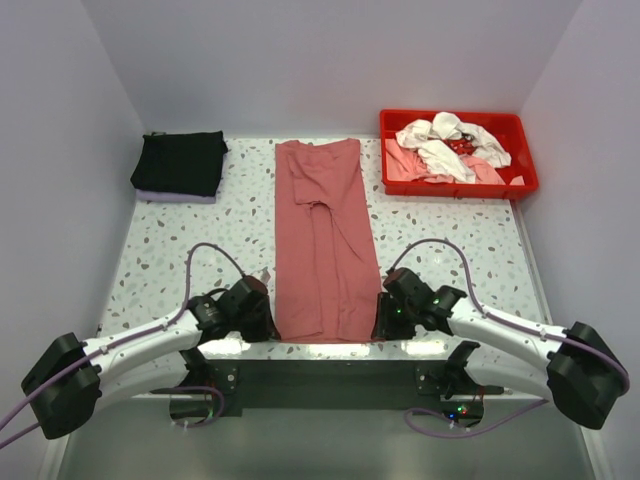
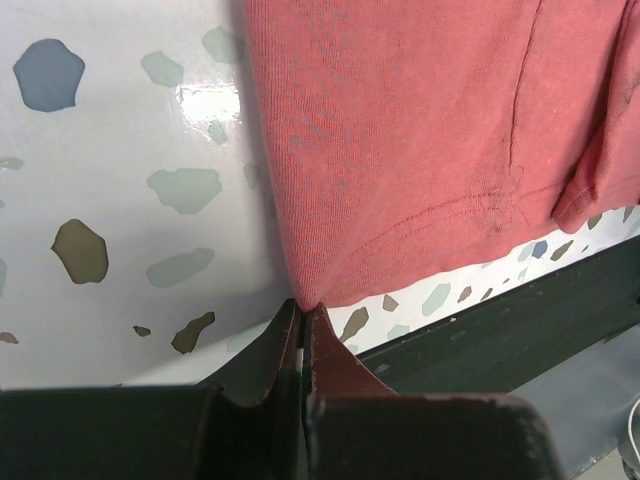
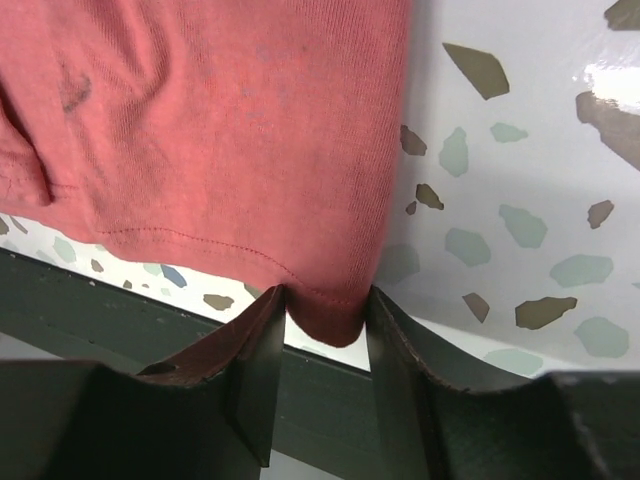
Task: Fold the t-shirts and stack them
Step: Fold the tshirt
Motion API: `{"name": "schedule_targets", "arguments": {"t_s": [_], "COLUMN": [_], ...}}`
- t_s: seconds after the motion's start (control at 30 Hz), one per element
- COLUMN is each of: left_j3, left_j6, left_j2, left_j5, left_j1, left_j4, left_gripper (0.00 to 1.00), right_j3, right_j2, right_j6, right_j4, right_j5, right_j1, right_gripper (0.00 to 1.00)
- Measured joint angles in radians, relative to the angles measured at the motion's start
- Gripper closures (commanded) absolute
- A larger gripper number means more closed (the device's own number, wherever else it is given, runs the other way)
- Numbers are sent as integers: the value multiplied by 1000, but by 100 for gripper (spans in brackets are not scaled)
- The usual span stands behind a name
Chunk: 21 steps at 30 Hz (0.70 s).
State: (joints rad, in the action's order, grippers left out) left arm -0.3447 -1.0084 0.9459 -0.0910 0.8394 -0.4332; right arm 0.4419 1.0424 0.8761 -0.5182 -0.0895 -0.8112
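Observation:
A dusty brick-red t-shirt (image 1: 320, 240) lies folded into a long strip down the middle of the table, with its hem at the near edge. My left gripper (image 1: 262, 318) is shut on the shirt's near-left hem corner; in the left wrist view the cloth (image 2: 400, 150) runs into my closed gripper (image 2: 303, 312). My right gripper (image 1: 386, 316) is at the near-right corner. In the right wrist view it (image 3: 325, 300) is open, with the hem corner (image 3: 335, 315) between the fingers. A folded black t-shirt (image 1: 180, 162) sits on a pale folded one (image 1: 175, 197) at the far left.
A red plastic tray (image 1: 450, 117) at the far right holds crumpled white and pale pink shirts (image 1: 455, 148). The table's near edge (image 1: 320, 350) runs just on the near side of both grippers, with a dark frame below it. White walls close in the left, right and back.

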Motion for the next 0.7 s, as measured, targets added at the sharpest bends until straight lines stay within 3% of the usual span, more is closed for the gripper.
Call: {"name": "schedule_targets", "arguments": {"t_s": [0.1, 0.27, 0.7], "left_j3": [0, 0, 56], "left_j6": [-1, -3, -51], "left_j2": [0, -6, -102], "left_j5": [0, -1, -10], "left_j1": [0, 0, 26], "left_j4": [0, -1, -17], "left_gripper": [100, 100, 100], "right_j3": [0, -6, -56], "right_j2": [17, 36, -40], "right_j6": [-2, -6, 0], "right_j4": [12, 35, 67], "right_j5": [-13, -31, -112], "right_j1": [0, 0, 0], "right_gripper": [69, 100, 100]}}
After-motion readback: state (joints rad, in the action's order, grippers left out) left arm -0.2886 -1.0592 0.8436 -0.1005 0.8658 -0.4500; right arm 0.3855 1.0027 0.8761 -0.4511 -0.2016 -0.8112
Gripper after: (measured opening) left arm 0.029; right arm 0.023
